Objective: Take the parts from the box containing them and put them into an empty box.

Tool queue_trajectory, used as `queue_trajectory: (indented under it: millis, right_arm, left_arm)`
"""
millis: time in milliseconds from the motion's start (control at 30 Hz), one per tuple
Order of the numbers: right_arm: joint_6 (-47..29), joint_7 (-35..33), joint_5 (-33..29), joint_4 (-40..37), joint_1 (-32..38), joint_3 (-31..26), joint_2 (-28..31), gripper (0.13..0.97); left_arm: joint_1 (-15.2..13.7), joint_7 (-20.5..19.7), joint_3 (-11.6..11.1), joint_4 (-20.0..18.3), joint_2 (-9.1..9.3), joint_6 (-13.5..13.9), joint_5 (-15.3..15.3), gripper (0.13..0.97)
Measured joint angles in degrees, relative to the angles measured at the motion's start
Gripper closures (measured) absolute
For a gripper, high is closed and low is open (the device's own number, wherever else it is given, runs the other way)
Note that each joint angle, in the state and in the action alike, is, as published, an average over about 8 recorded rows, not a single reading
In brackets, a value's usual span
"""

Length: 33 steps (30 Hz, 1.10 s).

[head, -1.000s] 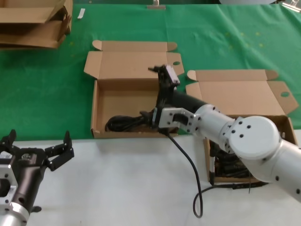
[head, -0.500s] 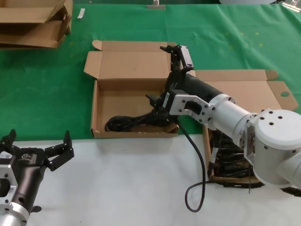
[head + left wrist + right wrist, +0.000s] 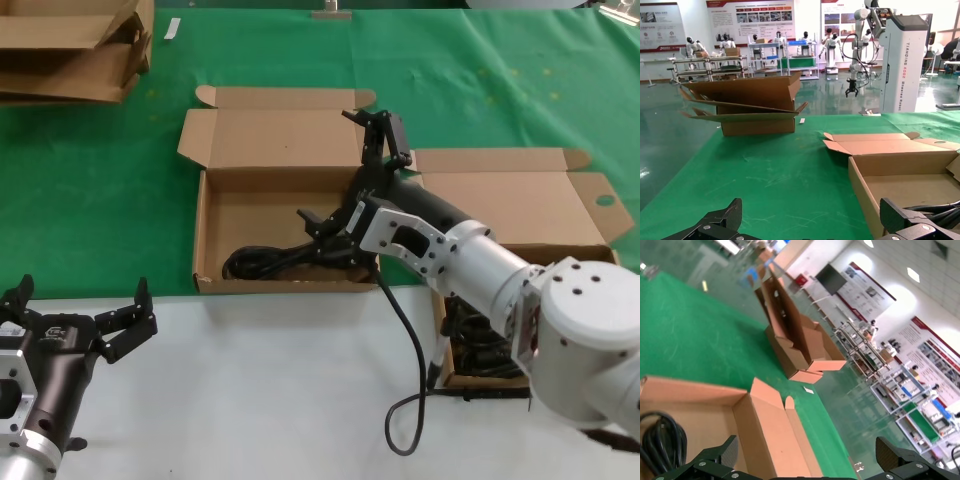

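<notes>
Green cloth covers the far part of the worktop [image 3: 90,200], with a bare white strip along the near edge. On the cloth sit two open brown cardboard mailer boxes, side by side with their lids tipped back. The left box [image 3: 215,190] already holds one black cable [image 3: 268,262], a looped bundle lying along the near wall; this is the receiving box. The right box [image 3: 500,205] is largely hidden behind the right arm, but more black cables [image 3: 480,345] show in its near part, and one plug end [image 3: 497,394] pokes over its front wall. Open cardboard boxes [image 3: 70,45] are stacked at the far left corner. The right hand [image 3: 350,165] hovers over the right side of the left box with its fingers spread wide and nothing between them, so the cable in that box appears to have been let go. The left hand [image 3: 80,315] waits low at the near left, also released and empty. A length of black cable [image 3: 408,350] hangs in a loop close to the right box; as I judge it, swinging back for another cable could snag that loop on the box wall or the protruding plug and drag the box askew.
</notes>
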Motion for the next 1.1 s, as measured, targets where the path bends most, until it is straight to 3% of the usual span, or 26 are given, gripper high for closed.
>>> queue_trajectory:
  millis: [1100]
  right_arm:
    - [-3.7, 24.85, -16.15, 10.13, -26.75, 28.89, -4.3, 0.129]
  left_arm:
    - [0.0, 0.01, 0.0, 0.0, 0.0, 0.0, 0.0, 0.132]
